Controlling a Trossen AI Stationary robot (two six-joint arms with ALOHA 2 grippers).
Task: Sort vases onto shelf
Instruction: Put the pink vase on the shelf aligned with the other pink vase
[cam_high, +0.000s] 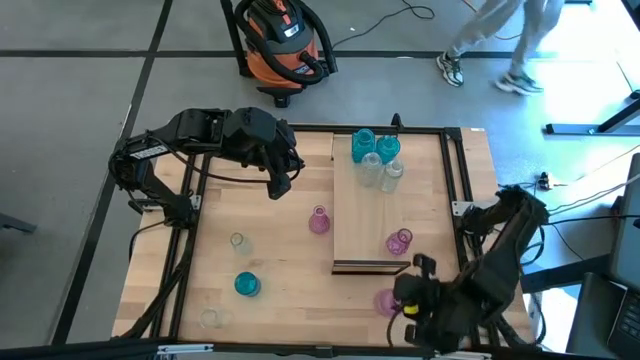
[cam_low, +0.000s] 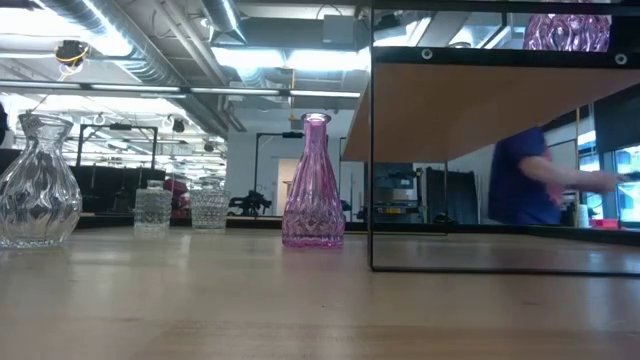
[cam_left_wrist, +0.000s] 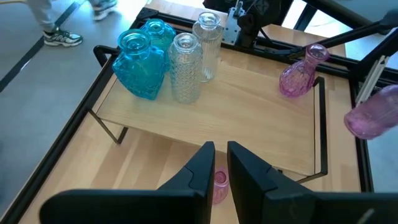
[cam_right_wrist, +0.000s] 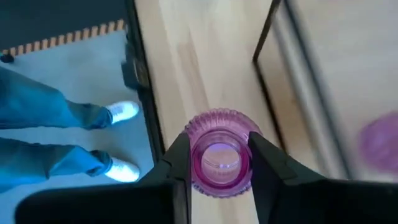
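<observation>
The shelf (cam_high: 385, 215) is a light-wood board raised on thin black legs right of the table's middle. At its far end stand two teal vases (cam_high: 362, 145) and two clear ones (cam_high: 392, 172); a pink vase (cam_high: 398, 241) stands near its near end. On the tabletop stand a pink vase (cam_high: 319, 221), a teal one (cam_high: 246, 285) and two clear ones (cam_high: 238, 242). My right gripper (cam_high: 392, 300) is at the near right, shut on another pink vase (cam_right_wrist: 219, 163). My left gripper (cam_left_wrist: 221, 162) hangs shut above the tabletop left of the shelf, touching nothing. My right gripper pinches the pink vase between its two fingers, on opposite sides of its ribbed upper part (cam_right_wrist: 196, 155) just below the mouth. The fingers come steeply from above. The vase stays upright with its mouth up and is lifted clear of the table (cam_left_wrist: 373, 115).
Black frame bars (cam_high: 455, 170) run along the table's edges. An orange vacuum cleaner (cam_high: 285, 40) stands on the floor beyond the far edge, where a person (cam_high: 500, 40) walks. Another person's legs (cam_right_wrist: 56, 143) stand by the table's near right side.
</observation>
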